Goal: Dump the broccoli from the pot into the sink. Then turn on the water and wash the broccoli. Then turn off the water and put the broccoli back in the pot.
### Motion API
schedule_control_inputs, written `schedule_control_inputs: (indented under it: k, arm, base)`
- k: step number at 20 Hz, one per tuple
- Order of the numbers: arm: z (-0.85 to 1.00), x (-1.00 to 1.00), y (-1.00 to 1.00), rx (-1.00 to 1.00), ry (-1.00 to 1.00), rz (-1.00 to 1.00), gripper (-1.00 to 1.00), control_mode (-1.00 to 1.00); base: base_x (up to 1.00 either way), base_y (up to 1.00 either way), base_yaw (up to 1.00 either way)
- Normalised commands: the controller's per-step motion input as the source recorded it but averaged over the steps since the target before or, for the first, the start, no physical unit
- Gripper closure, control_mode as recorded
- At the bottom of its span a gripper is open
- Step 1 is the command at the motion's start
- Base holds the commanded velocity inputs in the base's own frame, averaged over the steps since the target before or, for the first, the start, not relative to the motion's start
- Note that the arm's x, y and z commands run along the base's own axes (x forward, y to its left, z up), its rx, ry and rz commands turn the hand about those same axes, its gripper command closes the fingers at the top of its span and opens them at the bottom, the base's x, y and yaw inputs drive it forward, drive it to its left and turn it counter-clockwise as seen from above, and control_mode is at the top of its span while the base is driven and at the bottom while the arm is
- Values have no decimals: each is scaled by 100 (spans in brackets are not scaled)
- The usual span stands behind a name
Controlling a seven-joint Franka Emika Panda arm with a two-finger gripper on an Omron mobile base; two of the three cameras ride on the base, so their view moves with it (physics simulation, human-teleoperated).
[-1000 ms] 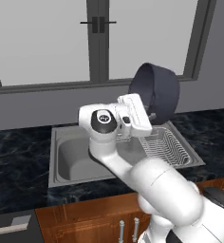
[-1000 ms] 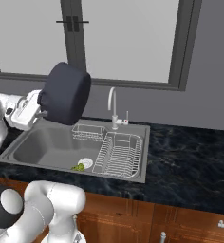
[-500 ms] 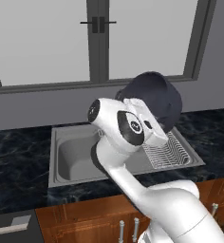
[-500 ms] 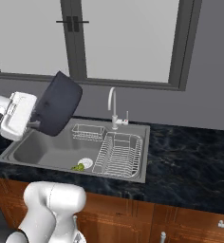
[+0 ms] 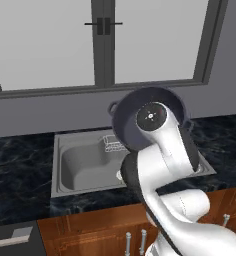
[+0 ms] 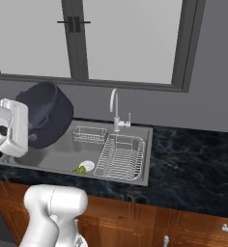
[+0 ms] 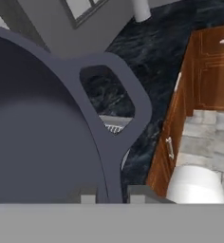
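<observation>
You're holding the pot (image 6: 46, 120) tipped on its side above the left part of the sink (image 6: 53, 157), arm folded up high in front of the window (image 5: 105, 42). The tool (image 7: 108, 197) is clamped on the pot's rim, just beside a loop handle (image 7: 118, 102); the rim is sitting between the fingertips. The broccoli (image 6: 79, 170) is lying on the sink floor, touching the drain (image 6: 87, 165). A wire rack (image 6: 121, 157) is filling the basin's right half, with a small basket (image 6: 89, 134) behind. The faucet (image 6: 117, 108) is standing at the back edge, near the pot. Dark worktop (image 6: 193, 164) is running off right.
</observation>
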Motion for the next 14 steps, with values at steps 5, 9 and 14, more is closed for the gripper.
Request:
schedule_control_inputs:
  k: [5, 9, 14]
  arm:
    - [-8, -25, 0, 26, 5, 33, 100, -100]
    - [-8, -17, 5, 25, 7, 33, 100, -100]
    - [-4, -2, 18, 21, 10, 34, 100, -100]
  base:
    - [0, 0, 0]
    - [0, 0, 0]
    - [0, 0, 0]
